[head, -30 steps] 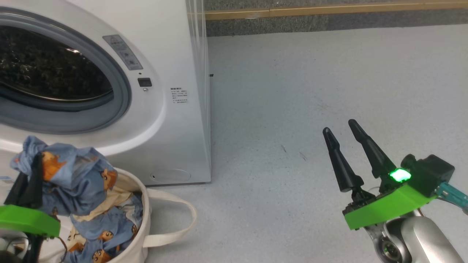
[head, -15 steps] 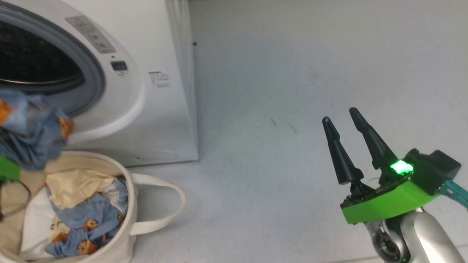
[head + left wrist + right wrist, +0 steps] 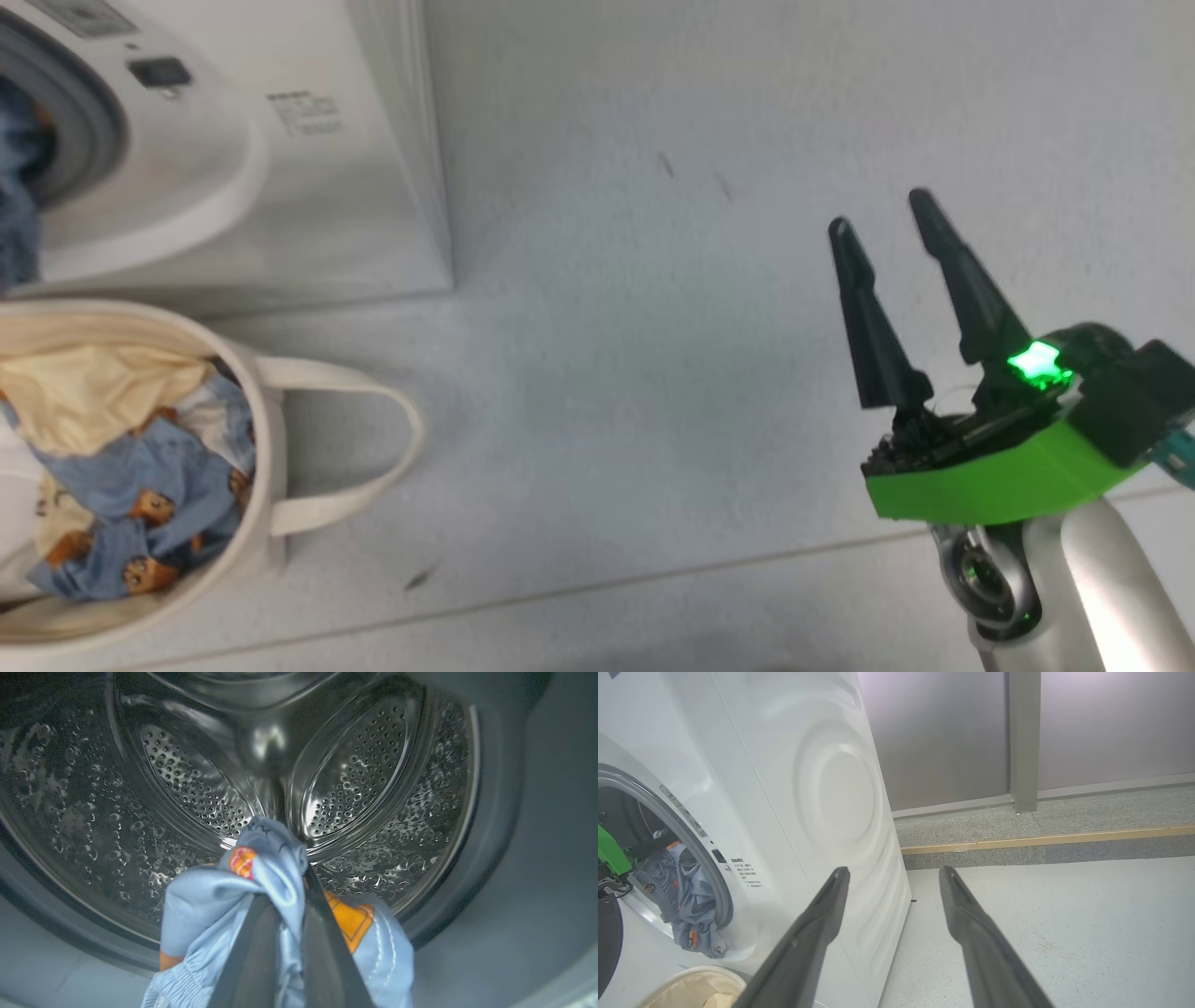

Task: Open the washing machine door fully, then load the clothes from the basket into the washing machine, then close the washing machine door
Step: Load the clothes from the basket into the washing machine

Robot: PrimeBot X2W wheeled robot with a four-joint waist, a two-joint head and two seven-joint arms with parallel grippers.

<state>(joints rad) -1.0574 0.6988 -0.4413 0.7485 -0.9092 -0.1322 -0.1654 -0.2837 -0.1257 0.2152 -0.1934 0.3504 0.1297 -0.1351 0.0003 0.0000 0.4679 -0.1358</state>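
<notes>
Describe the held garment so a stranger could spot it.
Find the white washing machine and its open porthole. Over the lower lip hangs a light blue garment with orange figures, clamped by the left gripper; its lookalikes lie in the basket.

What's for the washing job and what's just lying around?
For the job: white boxy washing machine; light blue cartoon-print garment; round cream canvas basket; blue and cream clothes inside it.
Just there: speckled grey floor; tan wooden strip.

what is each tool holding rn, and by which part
The left tool pinches a bunched fold of the light blue cartoon-print garment, in front of the drum; the right tool is open, holding nothing.
</notes>
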